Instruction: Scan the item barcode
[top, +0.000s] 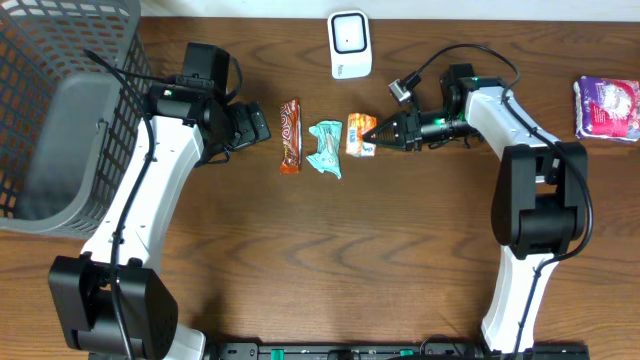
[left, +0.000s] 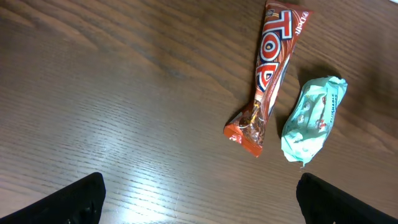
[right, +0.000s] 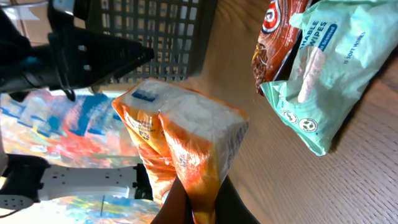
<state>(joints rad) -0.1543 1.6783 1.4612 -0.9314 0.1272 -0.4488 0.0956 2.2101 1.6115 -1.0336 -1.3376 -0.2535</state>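
My right gripper is clamped tight on the orange packet, pinching its end seam (the packet sits at 6 o'clock from the white scanner). My left gripper stands fully open, holding nothing, at 9 o'clock of the chocolate bar.

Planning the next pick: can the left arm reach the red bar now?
Probably yes: the left gripper is open right beside the bar, bare table between them; the wipes lie on its far side.
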